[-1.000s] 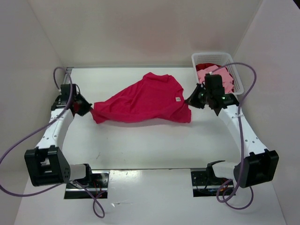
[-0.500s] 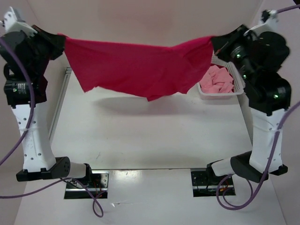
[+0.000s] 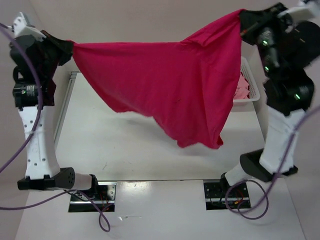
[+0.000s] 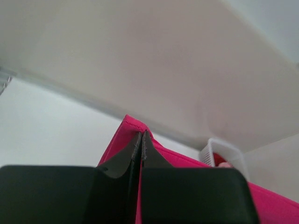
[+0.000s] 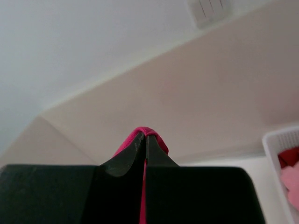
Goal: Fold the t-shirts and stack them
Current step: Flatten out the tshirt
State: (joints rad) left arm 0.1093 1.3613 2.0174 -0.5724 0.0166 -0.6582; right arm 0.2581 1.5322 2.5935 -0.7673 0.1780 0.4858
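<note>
A bright crimson-magenta t-shirt hangs spread in the air between both raised arms, its lower edge drooping toward the table at the right. My left gripper is shut on its left corner, and the wrist view shows the hem pinched at the fingertips. My right gripper, held higher, is shut on the right corner, with cloth folded over the tips. A light pink t-shirt lies in the basket, mostly hidden by the hanging cloth. A dark red t-shirt shows in the basket beside it.
The white lattice basket stands at the table's back right, under the right arm. Pale walls close in the table on the left, back and right. Both arm bases and their purple cables sit at the near edge.
A second ago the shirt lay on the table with both grippers at its ends. Both arms lifted it; since half a second ago the right end rose higher and the cloth hangs lower.
</note>
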